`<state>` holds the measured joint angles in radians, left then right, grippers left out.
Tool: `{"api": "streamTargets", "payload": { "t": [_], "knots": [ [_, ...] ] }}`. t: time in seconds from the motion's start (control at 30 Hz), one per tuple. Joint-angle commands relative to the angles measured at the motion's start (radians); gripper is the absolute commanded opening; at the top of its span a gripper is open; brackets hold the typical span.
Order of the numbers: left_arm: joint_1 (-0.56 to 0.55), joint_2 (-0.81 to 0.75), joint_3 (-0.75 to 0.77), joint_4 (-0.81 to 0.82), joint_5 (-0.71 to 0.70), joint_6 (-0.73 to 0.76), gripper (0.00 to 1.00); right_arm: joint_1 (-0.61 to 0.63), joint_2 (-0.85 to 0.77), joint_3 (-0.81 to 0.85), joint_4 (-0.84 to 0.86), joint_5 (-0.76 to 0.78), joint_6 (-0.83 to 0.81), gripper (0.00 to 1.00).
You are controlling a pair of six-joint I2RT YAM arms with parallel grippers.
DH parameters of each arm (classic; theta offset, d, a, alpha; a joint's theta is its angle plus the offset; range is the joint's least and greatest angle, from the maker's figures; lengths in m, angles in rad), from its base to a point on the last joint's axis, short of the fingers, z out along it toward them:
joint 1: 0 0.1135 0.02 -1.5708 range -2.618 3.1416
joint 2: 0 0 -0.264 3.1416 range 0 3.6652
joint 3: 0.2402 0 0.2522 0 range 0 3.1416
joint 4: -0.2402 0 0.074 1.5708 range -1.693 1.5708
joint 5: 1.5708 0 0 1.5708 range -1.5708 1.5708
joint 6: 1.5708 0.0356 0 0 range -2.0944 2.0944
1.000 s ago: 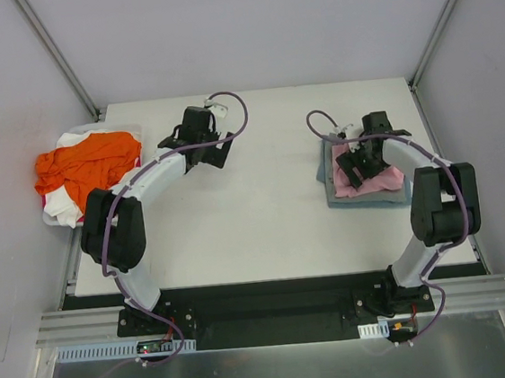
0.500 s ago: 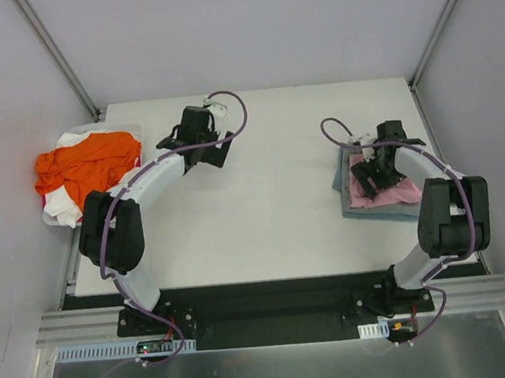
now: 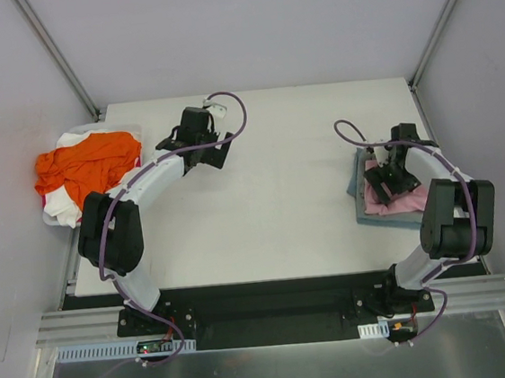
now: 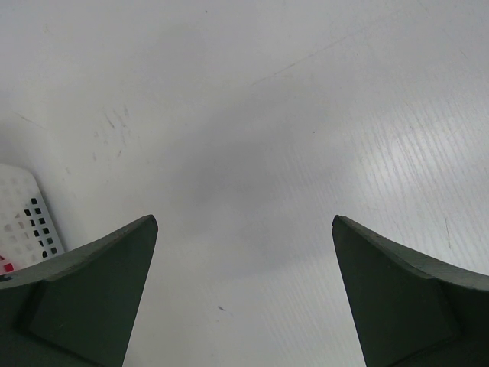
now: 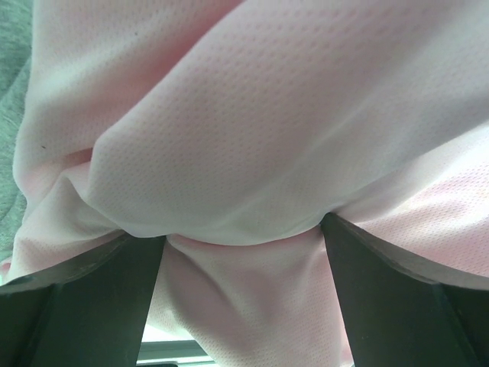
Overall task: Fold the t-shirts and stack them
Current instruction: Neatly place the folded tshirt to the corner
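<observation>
a heap of t-shirts [image 3: 87, 166] lies in a basket [image 3: 134, 128] at the left edge of the table [image 3: 282, 213]; three stacked t-shirts [image 3: 403, 203] lie near its right edge.

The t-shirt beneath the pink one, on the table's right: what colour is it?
The middle t-shirt is grey, clearest in the top external view.

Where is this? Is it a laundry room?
Probably a robot lab's test booth, not a laundry room: a left arm and right arm bolted to a metal rail, a white table, plain grey walls.
</observation>
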<state>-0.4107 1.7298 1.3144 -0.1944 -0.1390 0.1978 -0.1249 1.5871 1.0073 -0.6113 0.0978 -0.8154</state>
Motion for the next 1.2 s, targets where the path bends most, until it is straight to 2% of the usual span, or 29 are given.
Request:
{"api": "streamTargets", "payload": {
  "t": [0.0,0.3,0.47,0.5,0.67,0.8,1.0,1.17],
  "knots": [
    [0.009,-0.047,0.0,0.021,0.01,-0.006,0.99,-0.012,-0.015,-0.001,-0.111,0.016,-0.025,0.89],
    [0.009,-0.026,0.017,0.023,0.007,-0.008,0.99,0.017,-0.111,0.08,-0.099,-0.006,0.005,0.9],
    [0.009,-0.006,0.022,0.021,0.013,-0.018,0.99,0.06,-0.159,0.197,-0.097,-0.009,0.045,0.93],
    [0.009,-0.004,0.022,0.021,0.013,-0.018,0.99,0.068,-0.159,0.223,-0.105,-0.01,0.053,0.99],
    [0.01,-0.003,0.02,0.023,0.01,-0.02,0.99,0.119,-0.147,0.35,-0.122,-0.084,0.139,0.97],
    [0.01,-0.009,0.011,0.021,0.004,-0.018,0.99,0.22,-0.106,0.453,-0.111,-0.043,0.24,0.96],
    [0.01,-0.032,-0.017,0.027,-0.014,-0.017,0.99,0.344,-0.061,0.478,-0.074,-0.084,0.337,0.97],
    [0.013,-0.042,-0.032,0.044,-0.025,-0.011,0.99,0.39,-0.033,0.49,-0.044,-0.089,0.364,0.97]
  ]
}}
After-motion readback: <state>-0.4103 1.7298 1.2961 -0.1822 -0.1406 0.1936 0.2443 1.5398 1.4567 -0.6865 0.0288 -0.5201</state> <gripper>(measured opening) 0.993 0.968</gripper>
